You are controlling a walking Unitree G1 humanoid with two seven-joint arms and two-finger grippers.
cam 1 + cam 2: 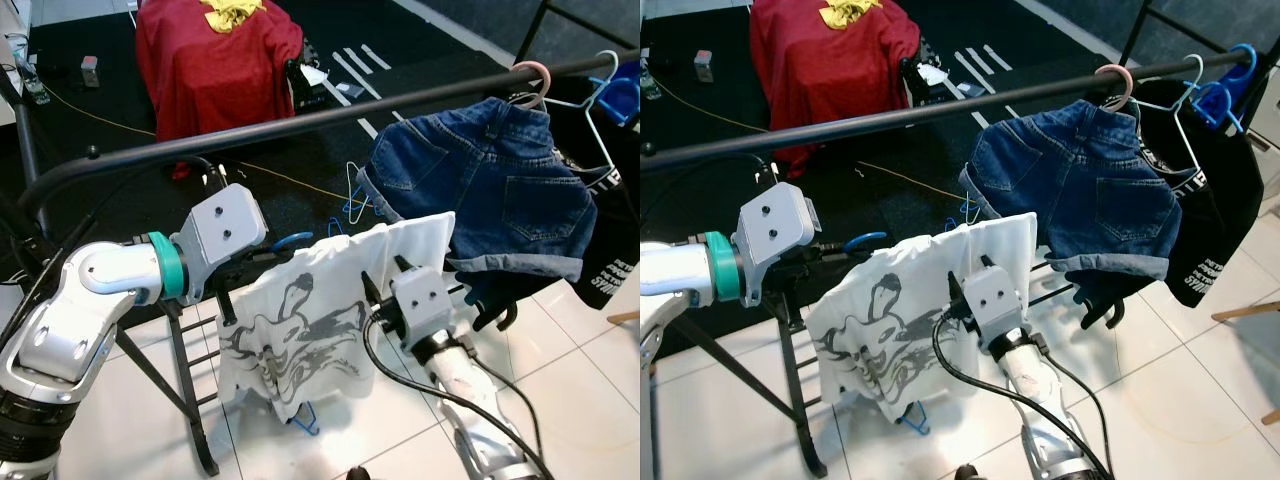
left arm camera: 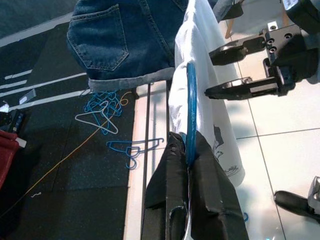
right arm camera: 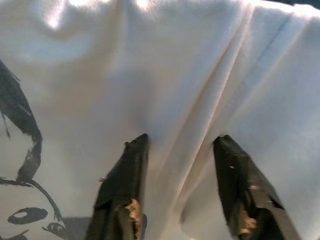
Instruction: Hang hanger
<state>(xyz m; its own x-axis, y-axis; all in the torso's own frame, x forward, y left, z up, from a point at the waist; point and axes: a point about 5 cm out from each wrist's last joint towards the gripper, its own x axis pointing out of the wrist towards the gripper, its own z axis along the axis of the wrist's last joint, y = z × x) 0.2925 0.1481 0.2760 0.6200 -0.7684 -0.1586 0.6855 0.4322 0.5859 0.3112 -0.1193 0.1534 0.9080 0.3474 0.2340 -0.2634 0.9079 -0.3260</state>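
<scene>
Your right gripper (image 3: 180, 150), jaws spread apart, presses its fingertips (image 3: 132, 150) against the white printed T-shirt (image 1: 320, 310) at lower centre of the frame. Your left gripper (image 2: 187, 150), jaws clenched on the blue hanger (image 2: 190, 110), holds that shirt up just below the black rail (image 1: 300, 120). Upper right, denim shorts (image 1: 490, 180) hang on a pink hanger (image 1: 535, 72). Spare hangers (image 2: 107, 112) lie on the dark floor mat (image 2: 65, 165); a red cloth (image 1: 215, 60) sits upper left.
</scene>
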